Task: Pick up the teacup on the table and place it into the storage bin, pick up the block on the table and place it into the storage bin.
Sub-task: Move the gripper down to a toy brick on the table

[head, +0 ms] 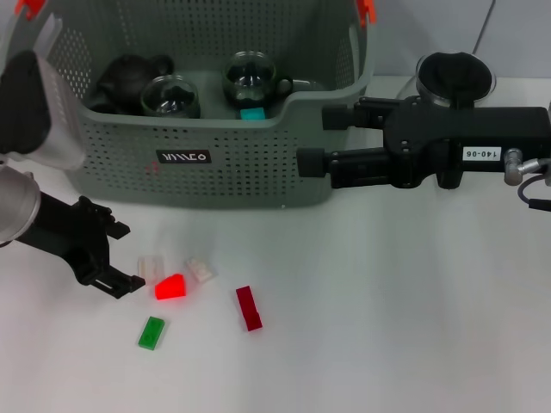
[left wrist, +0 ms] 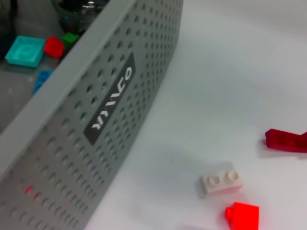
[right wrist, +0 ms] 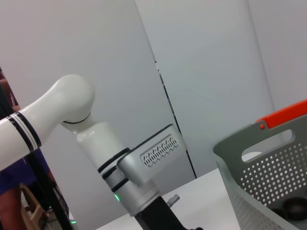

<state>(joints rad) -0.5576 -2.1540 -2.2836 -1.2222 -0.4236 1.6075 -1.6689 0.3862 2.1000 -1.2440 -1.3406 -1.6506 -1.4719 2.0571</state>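
The storage bin stands at the back of the table. It holds two glass teacups, a black teapot and a teal block. Several blocks lie in front of it: a bright red one, a white one, a clear one, a dark red one and a green one. My left gripper is open and empty, low over the table just left of the clear block. My right gripper hovers open and empty at the bin's right front corner. The left wrist view shows the bin's label, the white block and the bright red block.
A round glass item with a dark top sits behind my right arm; I cannot tell what it is. The left wrist view also shows teal, red and blue blocks inside the bin. An orange clip marks the bin's handle.
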